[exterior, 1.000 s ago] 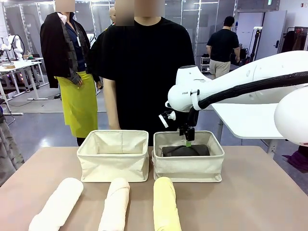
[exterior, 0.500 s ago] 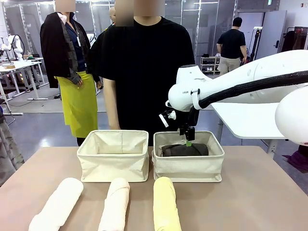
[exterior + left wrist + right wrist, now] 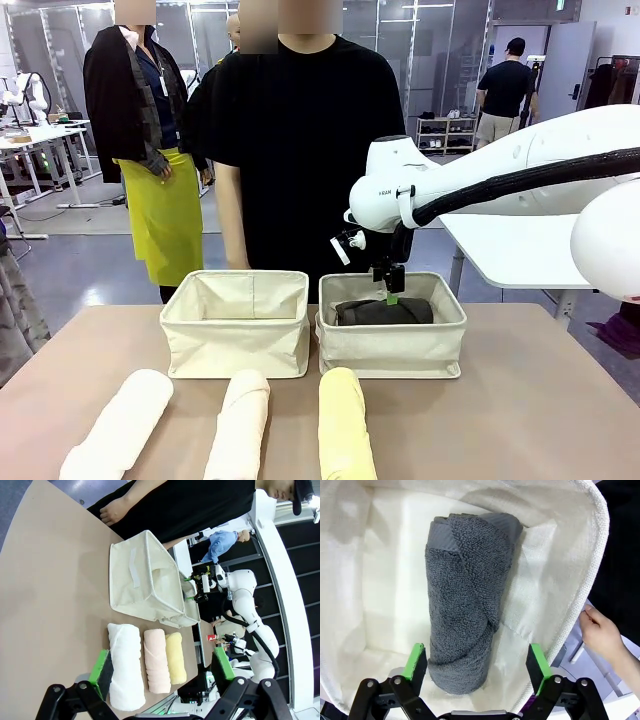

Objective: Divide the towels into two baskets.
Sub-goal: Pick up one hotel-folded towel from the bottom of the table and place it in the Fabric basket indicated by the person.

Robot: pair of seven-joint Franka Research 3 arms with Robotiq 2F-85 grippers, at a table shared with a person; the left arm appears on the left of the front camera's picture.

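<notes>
Fingers of your right gripper (image 3: pixel 476 665) stand wide apart and hold nothing. The dark grey towel (image 3: pixel 465 610) lies on the floor of the right basket (image 3: pixel 392 350), between the green pads but apart from them. The release looks done, so your step is the exit: lift straight up, without swinging, so no pad catches the roll's loose flap or the soft canvas wall. Mind the person's hand (image 3: pixel 600 630) just outside the rim. The left basket (image 3: pixel 235 340) is empty, and the white towel (image 3: pixel 120 430), cream towel (image 3: pixel 238 425) and yellow towel (image 3: pixel 345 430) lie in a row on the near worktop (image 3: pixel 520 410). Your left gripper (image 3: pixel 162 667) is held off to the side of them, wide open and empty; an even split probably wants two rolls in the left basket.
</notes>
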